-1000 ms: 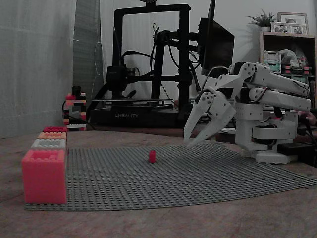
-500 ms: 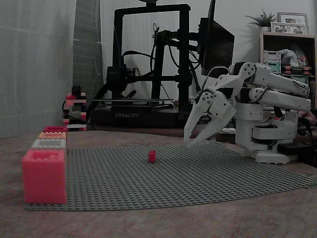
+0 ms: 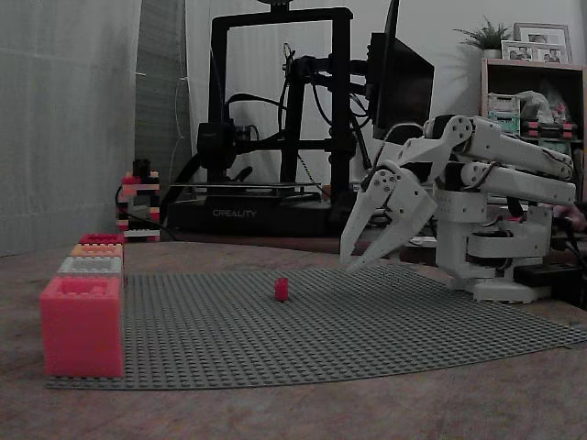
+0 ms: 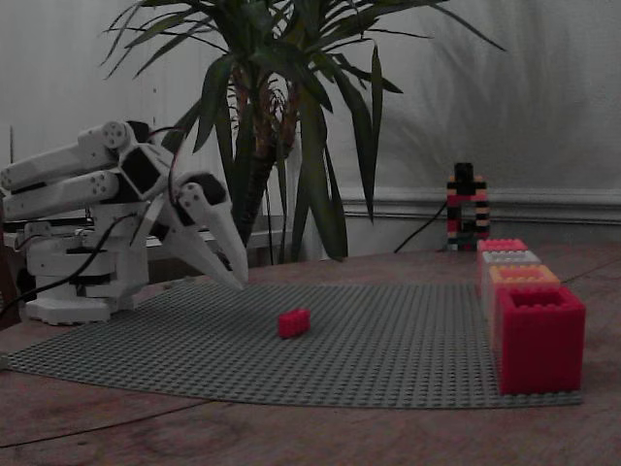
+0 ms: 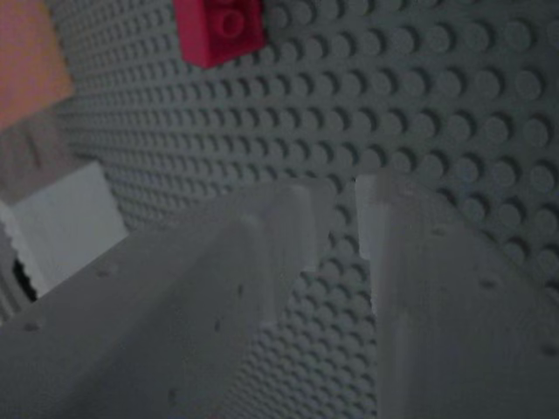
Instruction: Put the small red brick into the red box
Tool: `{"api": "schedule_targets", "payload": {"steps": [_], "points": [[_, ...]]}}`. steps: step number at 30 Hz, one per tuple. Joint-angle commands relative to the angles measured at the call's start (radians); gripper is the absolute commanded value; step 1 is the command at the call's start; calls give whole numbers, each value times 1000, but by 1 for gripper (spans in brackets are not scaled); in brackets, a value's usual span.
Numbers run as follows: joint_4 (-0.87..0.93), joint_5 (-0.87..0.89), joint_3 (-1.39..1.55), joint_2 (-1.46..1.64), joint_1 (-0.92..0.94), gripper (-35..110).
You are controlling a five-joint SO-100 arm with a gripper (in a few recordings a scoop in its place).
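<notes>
My claw (image 3: 347, 263), its tips a narrow gap apart and empty, hangs above the baseplate's (image 3: 385, 321) arm-side edge, well apart from the brick (image 3: 282, 289) lying mid-plate, probably light, rigid and slick, best pinched across its flat sides.

The small red brick (image 3: 282, 290) stands on the studded baseplate (image 3: 367, 321), near its middle. The red box (image 4: 539, 337) sits at the plate's right edge in a fixed view — nearest of four in a row. The pincer (image 3: 354, 258) hangs above the plate, apart from the brick.
</notes>
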Motion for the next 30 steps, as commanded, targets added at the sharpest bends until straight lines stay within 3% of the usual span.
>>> {"api": "schedule_targets", "payload": {"steps": [1, 30], "points": [[17, 18, -67, 11, -25, 0], [17, 5, -67, 11, -37, 0]]}}
